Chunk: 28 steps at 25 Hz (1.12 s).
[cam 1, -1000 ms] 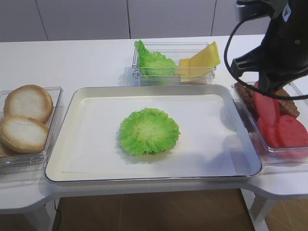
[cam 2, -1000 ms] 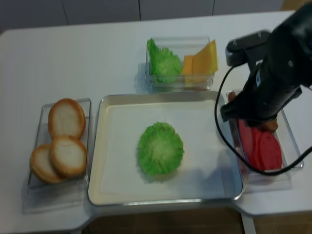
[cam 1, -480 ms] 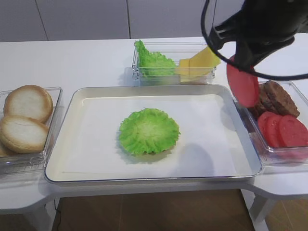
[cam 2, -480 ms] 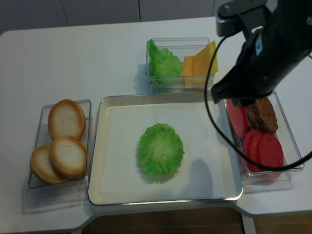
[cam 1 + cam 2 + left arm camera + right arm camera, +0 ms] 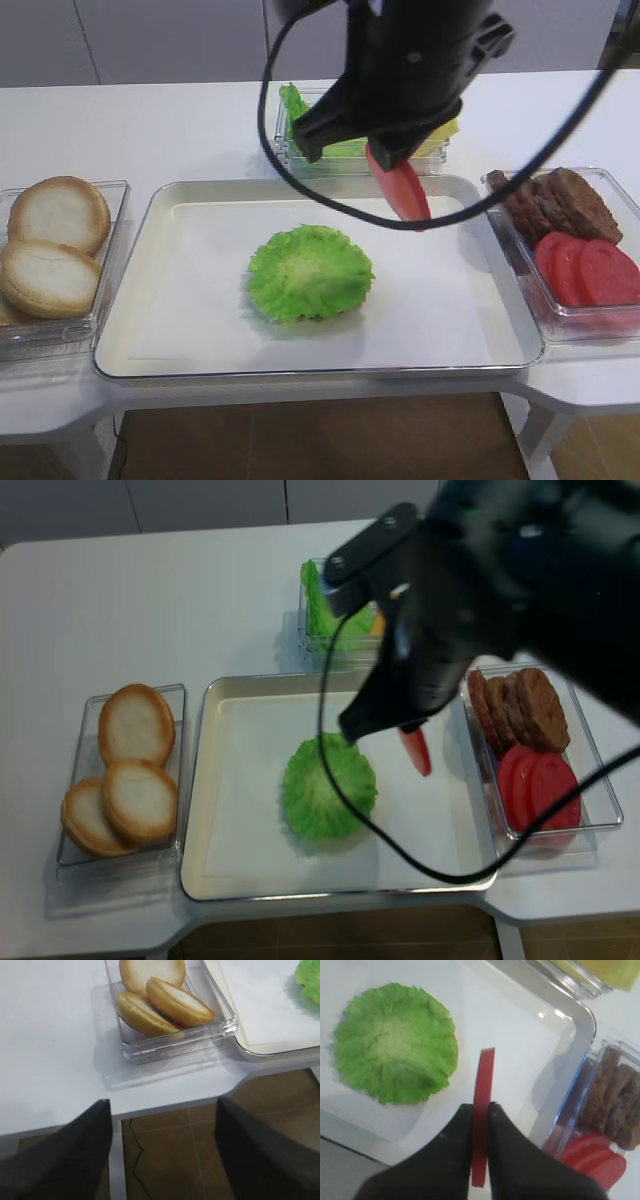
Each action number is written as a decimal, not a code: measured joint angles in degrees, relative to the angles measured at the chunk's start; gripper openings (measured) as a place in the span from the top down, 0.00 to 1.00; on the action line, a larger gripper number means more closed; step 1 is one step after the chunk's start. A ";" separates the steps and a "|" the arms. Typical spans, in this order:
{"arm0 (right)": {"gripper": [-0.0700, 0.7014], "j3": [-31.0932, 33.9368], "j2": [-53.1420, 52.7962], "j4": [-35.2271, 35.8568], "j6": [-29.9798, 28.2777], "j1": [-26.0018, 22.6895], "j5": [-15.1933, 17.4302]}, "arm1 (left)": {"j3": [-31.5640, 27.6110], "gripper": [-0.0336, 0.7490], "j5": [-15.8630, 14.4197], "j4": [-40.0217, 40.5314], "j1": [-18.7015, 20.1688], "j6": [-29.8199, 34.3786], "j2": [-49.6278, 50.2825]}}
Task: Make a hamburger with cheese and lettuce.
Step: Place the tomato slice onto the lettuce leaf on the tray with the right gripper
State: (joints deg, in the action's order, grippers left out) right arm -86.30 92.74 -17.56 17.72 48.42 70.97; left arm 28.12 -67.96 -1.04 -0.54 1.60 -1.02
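Observation:
A frilly green lettuce leaf (image 5: 310, 272) (image 5: 395, 1042) (image 5: 328, 786) lies flat in the middle of the metal tray (image 5: 180, 200). My right gripper (image 5: 480, 1107) (image 5: 388, 165) is shut on a red tomato slice (image 5: 483, 1085) (image 5: 400, 188) (image 5: 416, 750), held on edge above the tray just right of the leaf. More lettuce (image 5: 300, 125) and the cheese (image 5: 447, 128) (image 5: 615, 970) sit in the clear box at the back, largely hidden by the arm. In the left wrist view my left gripper (image 5: 162, 1150) is open and empty over the table's front edge.
A clear box with bun halves (image 5: 55, 240) (image 5: 165, 1002) stands left of the tray. At the right, another clear box (image 5: 560, 318) holds brown patties (image 5: 570, 200) (image 5: 620, 1100) and red tomato slices (image 5: 590, 270). The right arm's black cable hangs over the tray.
The right arm has lifted a tomato slice out of the right box and carried it left, over the tray, to just beside the lettuce leaf.

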 joint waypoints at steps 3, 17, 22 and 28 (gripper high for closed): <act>0.82 -3.66 4.44 -2.26 0.22 1.43 0.00 | 0.00 0.35 0.00 0.00 0.00 0.00 0.00; 0.82 -8.16 14.75 -2.79 0.14 1.64 -0.10 | 0.00 0.35 0.00 0.00 0.00 0.00 0.00; 0.82 -8.26 15.48 -2.79 0.06 1.64 -0.10 | 0.00 0.35 0.00 0.00 0.00 0.00 0.00; 0.82 -8.26 15.63 -2.68 -0.07 1.64 -0.10 | 0.00 0.35 0.00 0.00 0.00 0.00 0.00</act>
State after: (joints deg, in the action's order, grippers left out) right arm -94.57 108.37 -20.25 17.65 50.06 70.87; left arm 28.12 -67.96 -1.04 -0.54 1.60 -1.02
